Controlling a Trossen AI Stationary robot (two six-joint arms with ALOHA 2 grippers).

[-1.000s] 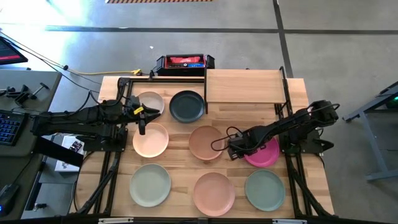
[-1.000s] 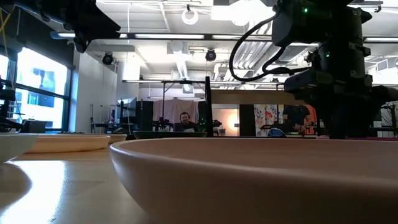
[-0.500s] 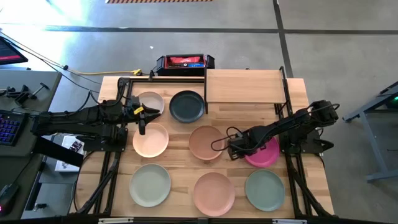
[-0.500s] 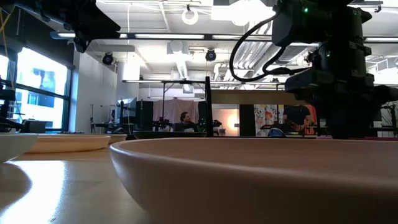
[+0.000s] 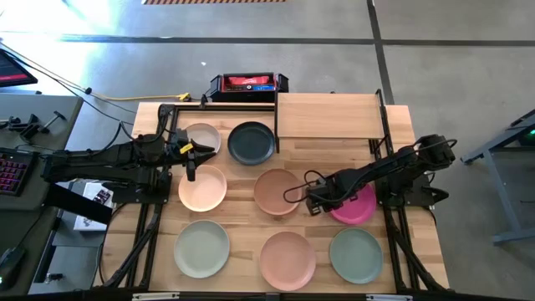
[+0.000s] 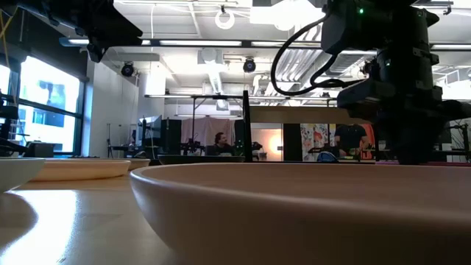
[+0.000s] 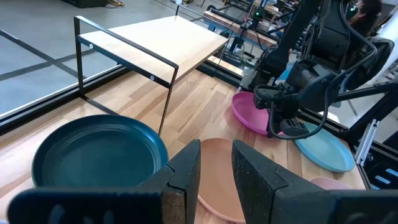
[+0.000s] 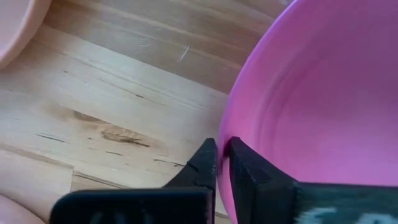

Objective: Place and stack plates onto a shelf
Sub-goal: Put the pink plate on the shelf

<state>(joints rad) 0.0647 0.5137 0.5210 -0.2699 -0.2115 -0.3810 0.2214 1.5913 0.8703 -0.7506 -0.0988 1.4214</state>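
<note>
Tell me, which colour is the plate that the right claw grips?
Magenta plate; the right claw pinches its rim. The right wrist view shows it best.

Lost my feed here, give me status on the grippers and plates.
Right gripper shut on magenta plate rim. Left gripper open, hovering above peach plate. Shelf bare, nothing in the way.

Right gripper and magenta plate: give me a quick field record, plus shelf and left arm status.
right gripper: shut on magenta plate, pinching its rim on the tan plate's side
magenta plate: on the table, rim in the fingers
shelf: no plates on it
left gripper: open, waiting above the peach plate's edge
plates on table: eight
</note>
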